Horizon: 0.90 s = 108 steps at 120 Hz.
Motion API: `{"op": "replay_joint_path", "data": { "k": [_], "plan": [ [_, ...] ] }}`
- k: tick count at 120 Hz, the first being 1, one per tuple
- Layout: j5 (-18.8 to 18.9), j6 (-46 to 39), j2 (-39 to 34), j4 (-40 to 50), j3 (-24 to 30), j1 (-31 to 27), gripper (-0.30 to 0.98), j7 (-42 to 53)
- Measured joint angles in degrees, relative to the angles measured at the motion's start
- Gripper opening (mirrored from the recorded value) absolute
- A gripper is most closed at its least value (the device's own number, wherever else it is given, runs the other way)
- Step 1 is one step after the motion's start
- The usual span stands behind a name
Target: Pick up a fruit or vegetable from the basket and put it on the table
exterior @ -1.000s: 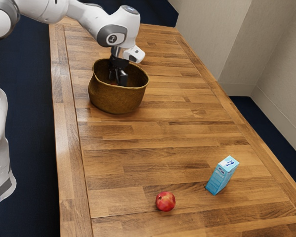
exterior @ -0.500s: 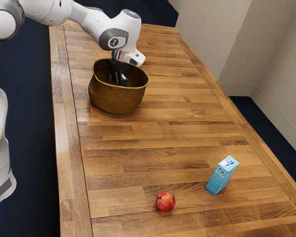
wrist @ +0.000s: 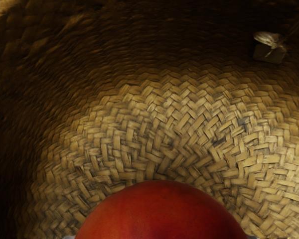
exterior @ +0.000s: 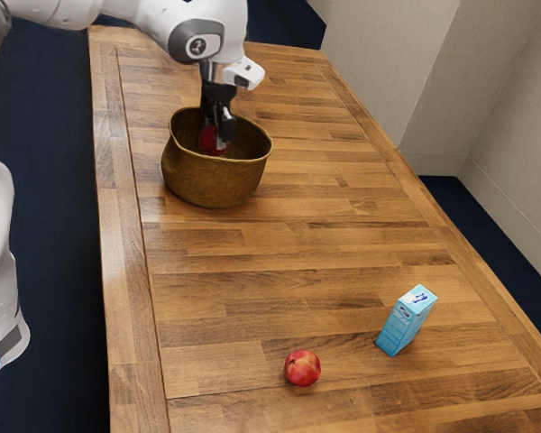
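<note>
Foreground: a loose fruit [exterior: 302, 368] lies on the worktop [exterior: 279, 248], with a blue carton [exterior: 407, 320] upright and apart from it. Neither is in the pincer's grasp; the loose fruit does not by itself fulfil the task, which calls for one out of the basket [exterior: 212, 187]. Farther off: the basket, standing on the worktop. Within its mouth, the red fruit [exterior: 211, 143] is grasped by the pincer [exterior: 216, 133], a finger at either side. In the wrist view, the woven floor [wrist: 179, 144] extends beyond the fruit, which is judged to be raised from it. Above: the arm [exterior: 198, 36], reaching over the basket. Progress, as judged: grasp complete, lift under way. Remaining: raising the red fruit clear of the rim, carrying it past the wall, lowering it to bare worktop and releasing it.
</note>
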State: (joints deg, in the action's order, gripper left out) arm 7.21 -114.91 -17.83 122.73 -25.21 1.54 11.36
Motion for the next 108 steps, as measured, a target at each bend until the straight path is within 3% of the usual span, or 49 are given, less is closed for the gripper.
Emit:
{"op": "replay_joint_path", "data": {
  "k": [14, 36, 74, 93, 108],
  "plan": [
    [0.0, 3.4, -5.4, -2.7, 3.5, 0.0, 0.28, 0.2],
    [-1.7, 9.8, -8.0, -11.0, 14.2, 0.2, 0.27, 0.5],
    [-6.2, 14.0, 3.7, -23.8, 29.1, 0.4, 0.27, 1.0],
    [-7.3, 14.5, 5.2, -25.0, 31.0, 0.4, 0.26, 1.1],
    [-8.0, 14.9, 5.2, -24.9, 31.1, 0.3, 0.52, 1.4]
  ]
}}
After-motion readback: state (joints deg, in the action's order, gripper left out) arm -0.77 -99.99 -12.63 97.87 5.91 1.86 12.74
